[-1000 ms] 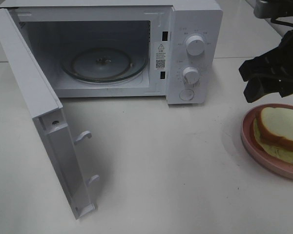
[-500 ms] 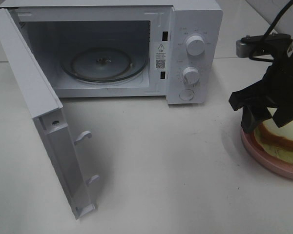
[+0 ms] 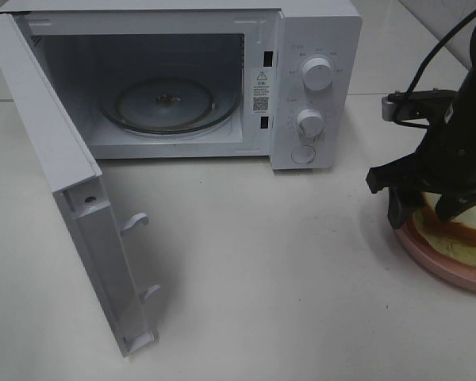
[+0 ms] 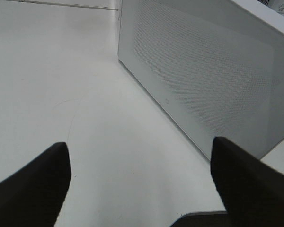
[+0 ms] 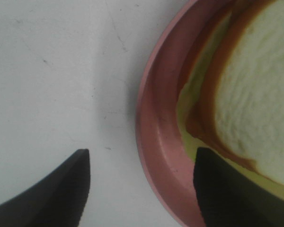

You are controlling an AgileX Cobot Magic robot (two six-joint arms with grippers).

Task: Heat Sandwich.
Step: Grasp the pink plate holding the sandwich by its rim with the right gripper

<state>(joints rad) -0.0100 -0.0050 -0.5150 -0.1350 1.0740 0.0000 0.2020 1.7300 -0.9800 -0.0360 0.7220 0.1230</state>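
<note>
The right hand (image 3: 422, 210) is spread wide over the rim of the pink plate (image 3: 440, 263), with one finger above the bare tabletop (image 3: 301, 278) and the other above the edge of the sandwich (image 3: 462, 232). It grips nothing, and contact with the plate cannot be judged. The sandwich lies on that plate, right of the open microwave (image 3: 313, 48). The left hand (image 4: 139, 163) is likewise spread and empty, beside a perforated white panel (image 4: 213, 80).

right arm (image 3: 460, 151): matte black, angular shrouds, thin black cable (image 3: 427, 62) looping off it, small black bracket (image 3: 393, 105) on the side facing the bench's back edge. left gripper (image 4: 139, 151) and right gripper (image 5: 142, 158): black fingers, broad wedges tapering to blunt tips, matte finish.
</note>
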